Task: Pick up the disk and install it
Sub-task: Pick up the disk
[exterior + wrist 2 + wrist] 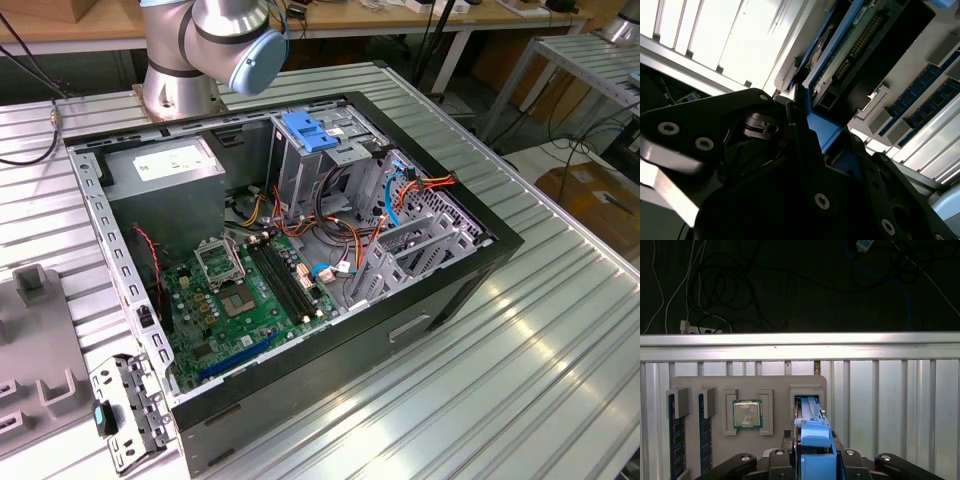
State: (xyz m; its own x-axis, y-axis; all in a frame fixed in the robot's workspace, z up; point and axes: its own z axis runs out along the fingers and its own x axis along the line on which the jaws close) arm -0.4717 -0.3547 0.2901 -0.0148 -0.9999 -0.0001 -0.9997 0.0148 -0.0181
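The disk (809, 411) stands on edge in a slot of a grey holder tray (775, 385), with its blue side rail uppermost. My gripper (815, 442) is over it, with dark fingers (790, 455) on either side of the blue rail, shut on the disk. In the second wrist view, the disk (850, 50) shows its green circuit-board side and blue rail, and the gripper (810, 130) presses against that rail. I cannot tell whether the disk has lifted clear of the slot. The exterior view takes in the arm's base and elbow (240, 40).
The open computer case (300, 250) lies on the ribbed metal table (500, 350), holding a drive cage with a blue latch (312, 130), a power-supply box (165, 165) and a motherboard (250, 300). The holder tray also carries a processor chip (746, 414) and memory sticks (675, 440).
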